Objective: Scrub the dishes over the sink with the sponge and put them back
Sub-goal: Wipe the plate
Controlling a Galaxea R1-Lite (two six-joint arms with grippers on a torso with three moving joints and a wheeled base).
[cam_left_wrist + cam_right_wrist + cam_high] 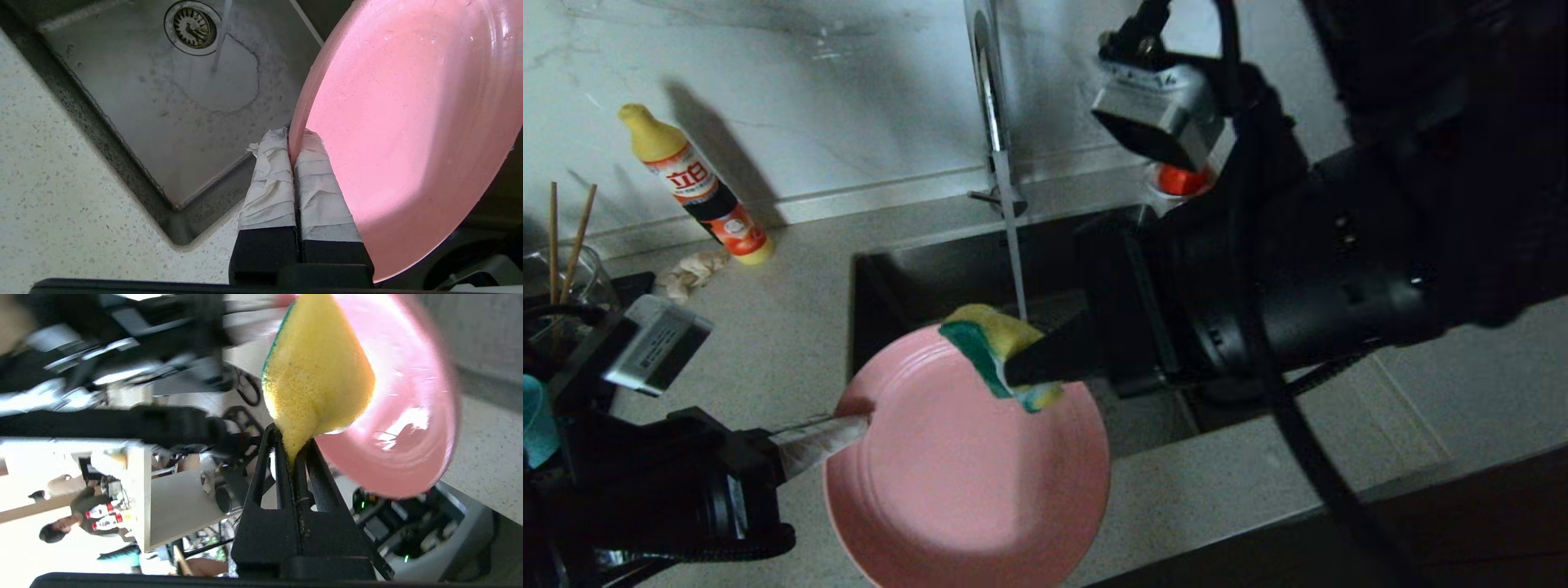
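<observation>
The right gripper [1013, 371] is clamped tight on the sponge [992, 343], squeezing it to a fold with the green scouring face turned toward the pink plate [968, 465]. The sponge sits at the plate's far rim, the part nearest the faucet [992, 98]; whether it presses on the plate or hovers just off it I cannot tell. The plate's open face stretches away from the sponge toward the robot, so a scrub would likely sweep that way. The left gripper [294, 151], its taped fingers [269, 183] closed flat on the plate's rim, holds it tilted on the side opposite the right arm, partly over the sink [122, 81] and partly over the near counter [1258, 474]. Water runs from the faucet just behind the sponge. The chopsticks [564, 237] stand well left of the plate.
</observation>
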